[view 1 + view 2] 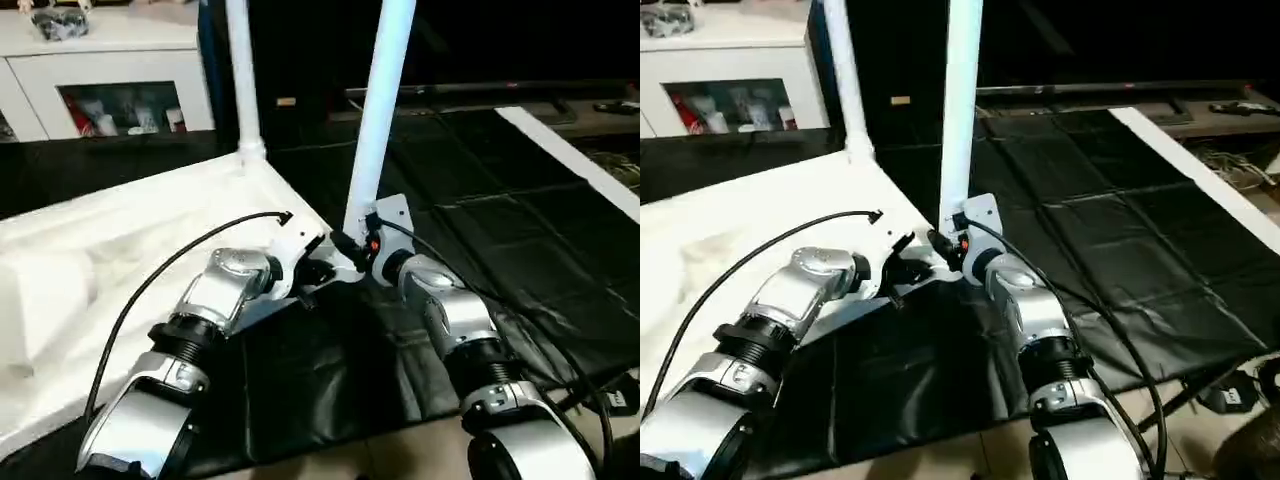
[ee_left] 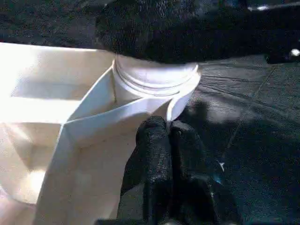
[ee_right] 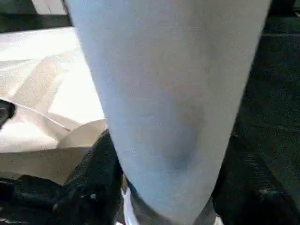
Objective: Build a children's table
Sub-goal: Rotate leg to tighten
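Children's table: white plastic top (image 1: 120,250) lying upside down, ribbed underside facing up, on a black sheet (image 1: 480,250); it fills the left half of the head views.
Left hand: black fingers (image 2: 161,154) closed on the rim of the white top just beside a round corner socket (image 2: 154,77). In the head view the left hand (image 1: 318,270) sits at the near right corner of the top.
Right hand: (image 1: 355,250) its black fingers (image 3: 96,183) sit on either side of a white leg (image 1: 380,110) near its base, holding it.
Held leg: stands nearly upright, leaning slightly, with its lower end at the corner socket beside the left hand; whether it is fully seated cannot be told.
Second leg: another white leg (image 1: 242,70) stands upright in the far corner of the top.
Loose part: a long white piece (image 1: 570,160) lies flat on the black sheet, well apart on the right.
Background: a white cabinet (image 1: 110,80) with a glass door stands behind the top, at upper left.
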`<state>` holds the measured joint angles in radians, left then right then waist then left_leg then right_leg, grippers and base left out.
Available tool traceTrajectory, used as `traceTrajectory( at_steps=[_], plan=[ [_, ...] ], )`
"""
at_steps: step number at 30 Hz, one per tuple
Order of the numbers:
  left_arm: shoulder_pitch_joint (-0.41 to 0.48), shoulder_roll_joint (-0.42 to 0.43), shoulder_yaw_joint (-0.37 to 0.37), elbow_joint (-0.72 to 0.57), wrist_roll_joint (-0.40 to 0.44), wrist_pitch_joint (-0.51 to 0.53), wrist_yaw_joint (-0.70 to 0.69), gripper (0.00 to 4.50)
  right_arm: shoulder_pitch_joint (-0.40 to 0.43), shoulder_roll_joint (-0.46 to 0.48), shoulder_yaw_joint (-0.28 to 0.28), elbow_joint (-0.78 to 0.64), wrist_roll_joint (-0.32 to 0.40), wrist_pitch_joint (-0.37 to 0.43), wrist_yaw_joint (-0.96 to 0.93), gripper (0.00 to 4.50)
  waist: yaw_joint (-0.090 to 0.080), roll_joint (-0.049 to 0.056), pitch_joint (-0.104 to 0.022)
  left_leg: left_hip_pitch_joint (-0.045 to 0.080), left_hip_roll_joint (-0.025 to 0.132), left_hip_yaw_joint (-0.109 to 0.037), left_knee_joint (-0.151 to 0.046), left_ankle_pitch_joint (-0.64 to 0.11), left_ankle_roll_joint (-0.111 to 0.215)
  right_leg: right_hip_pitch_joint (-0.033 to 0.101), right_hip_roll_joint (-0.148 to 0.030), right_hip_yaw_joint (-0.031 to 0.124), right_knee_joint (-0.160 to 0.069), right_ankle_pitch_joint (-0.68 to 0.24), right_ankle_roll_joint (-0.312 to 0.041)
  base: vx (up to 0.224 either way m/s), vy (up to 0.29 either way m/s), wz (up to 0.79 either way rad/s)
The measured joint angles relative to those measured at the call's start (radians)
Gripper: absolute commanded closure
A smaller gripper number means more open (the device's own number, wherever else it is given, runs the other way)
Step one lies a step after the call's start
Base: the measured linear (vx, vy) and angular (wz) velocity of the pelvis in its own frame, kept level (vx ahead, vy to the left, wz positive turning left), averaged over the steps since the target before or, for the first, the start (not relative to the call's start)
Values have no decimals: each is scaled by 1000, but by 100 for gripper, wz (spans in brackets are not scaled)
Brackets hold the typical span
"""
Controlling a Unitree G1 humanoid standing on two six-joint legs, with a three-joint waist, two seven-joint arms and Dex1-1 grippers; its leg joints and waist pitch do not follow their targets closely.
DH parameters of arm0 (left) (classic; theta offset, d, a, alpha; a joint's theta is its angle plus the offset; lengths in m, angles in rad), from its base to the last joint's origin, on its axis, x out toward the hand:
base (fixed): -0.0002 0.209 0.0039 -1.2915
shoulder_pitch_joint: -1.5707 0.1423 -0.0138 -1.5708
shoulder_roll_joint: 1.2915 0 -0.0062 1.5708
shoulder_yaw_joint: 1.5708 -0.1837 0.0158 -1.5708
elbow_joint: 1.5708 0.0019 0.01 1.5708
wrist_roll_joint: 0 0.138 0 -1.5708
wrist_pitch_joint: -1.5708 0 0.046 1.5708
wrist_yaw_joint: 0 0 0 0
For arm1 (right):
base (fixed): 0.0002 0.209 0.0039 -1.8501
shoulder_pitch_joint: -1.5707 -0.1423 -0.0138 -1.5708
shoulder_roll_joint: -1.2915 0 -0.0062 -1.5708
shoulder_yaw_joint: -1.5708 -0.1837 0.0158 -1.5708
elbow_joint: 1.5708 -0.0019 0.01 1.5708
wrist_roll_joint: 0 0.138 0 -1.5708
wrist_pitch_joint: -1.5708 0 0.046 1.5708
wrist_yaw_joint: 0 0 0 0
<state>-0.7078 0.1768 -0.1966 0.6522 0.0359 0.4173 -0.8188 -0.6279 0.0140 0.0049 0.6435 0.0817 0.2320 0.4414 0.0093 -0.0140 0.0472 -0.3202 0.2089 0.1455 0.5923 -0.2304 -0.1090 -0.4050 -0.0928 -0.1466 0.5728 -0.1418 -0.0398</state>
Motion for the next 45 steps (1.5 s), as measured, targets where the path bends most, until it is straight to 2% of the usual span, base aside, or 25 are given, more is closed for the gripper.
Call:
traceTrajectory(
  at_steps=[3, 6, 7, 9, 14, 15, 18, 22, 25, 29, 33, 42, 43, 45],
  plan=[
    [0, 14, -7, -3, 0, -15, -28, 450, 9, -11, 10, 0, -7, -34, 39, 137, 5, 1, 1, 0, 0, -1, -3, 3, 2, -3, 2, -2, 5, -3, -4, 0, 0, 0],
    [3, 27, -18, -4, 0, -35, -52, 450, 17, -34, 36, 0, -12, -67, 92, 123, 7, 2, 1, 0, 1, 0, -5, 3, 0, -4, 3, -2, 5, -3, -5, 0, 0, 0],
    [5, 32, -20, -8, 0, -38, -62, 450, 21, -38, 38, -2, -11, -72, 106, 99, 7, 2, 1, 0, 1, 0, -5, 3, 0, -4, 3, -2, 5, -3, -5, 0, 0, 0],
    [12, 46, -31, -18, -2, -49, -96, 450, 41, -62, 47, -13, -3, -81, 167, 85, 13, 3, 2, -1, 2, 0, -5, 3, 0, -4, 2, -1, 5, -3, -5, 0, 0, 0],
    [38, 114, -74, -45, -13, -126, -248, 450, 110, -208, 121, -98, 17, -92, 456, 39, 36, 6, 3, -1, 1, 0, -5, 3, 1, -4, 1, 0, 5, -3, -5, 0, 0, 0],
    [39, 122, -82, -45, -13, -138, -272, 450, 119, -229, 126, -111, 29, -91, 502, 39, 40, 6, 3, -1, 1, 0, -5, 4, 1, -4, 1, 0, 5, -3, -5, 0, 0, 0],
    [42, 150, -101, -45, -13, -181, -344, 450, 128, -286, 150, -135, 44, -89, 617, 3, 50, 6, 3, -1, 1, 0, -4, 4, 1, -4, 1, 1, 5, -3, -5, 0, 0, 0],
    [53, 184, -125, -59, -23, -224, -440, 450, 138, -334, 179, -179, 77, -72, 747, 3, 60, 6, 3, -1, 1, 0, -4, 4, 1, -4, 1, 1, 5, -3, -5, 0, 0, 0],
    [70, 218, -147, -83, -37, -259, -522, 450, 148, -372, 199, -201, 105, -56, 850, 3, 74, 6, 3, -1, 2, 1, -4, 4, 1, -4, 1, 1, 5, -4, -4, 0, 0, 0],
    [77, 255, -176, -107, -38, -296, -607, 450, 147, -381, 203, -200, 116, -59, 917, 3, 87, 5, 3, -2, 2, 1, -4, 4, 1, -4, 1, 1, 5, -4, -4, 0, 0, 0],
    [81, 272, -199, -128, -32, -322, -644, 450, 146, -381, 206, -200, 129, -54, 955, 3, 92, 5, 3, -2, 2, 3, -3, 4, 0, -4, 1, 4, 6, -4, -4, 0, 0, 0],
    [81, 281, -215, -138, -31, -347, -659, 450, 145, -366, 240, -200, 157, -37, 1011, 74, 97, 5, 3, -2, 2, 4, -4, 4, 0, -4, 1, 6, 6, -5, -2, 0, 0, 0],
    [81, 281, -215, -138, -31, -349, -659, 450, 145, -363, 240, -200, 160, -35, 1016, 94, 98, 5, 3, -2, 2, 4, -4, 4, 0, -4, 1, 6, 6, -5, -2, 0, 0, 0],
    [83, 285, -222, -147, -31, -352, -661, 450, 143, -362, 240, -200, 161, -24, 1029, 101, 101, 5, 3, -2, 2, 4, -4, 4, 0, -4, 1, 6, 6, -5, -2, 0, 0, 0]
  ],
)
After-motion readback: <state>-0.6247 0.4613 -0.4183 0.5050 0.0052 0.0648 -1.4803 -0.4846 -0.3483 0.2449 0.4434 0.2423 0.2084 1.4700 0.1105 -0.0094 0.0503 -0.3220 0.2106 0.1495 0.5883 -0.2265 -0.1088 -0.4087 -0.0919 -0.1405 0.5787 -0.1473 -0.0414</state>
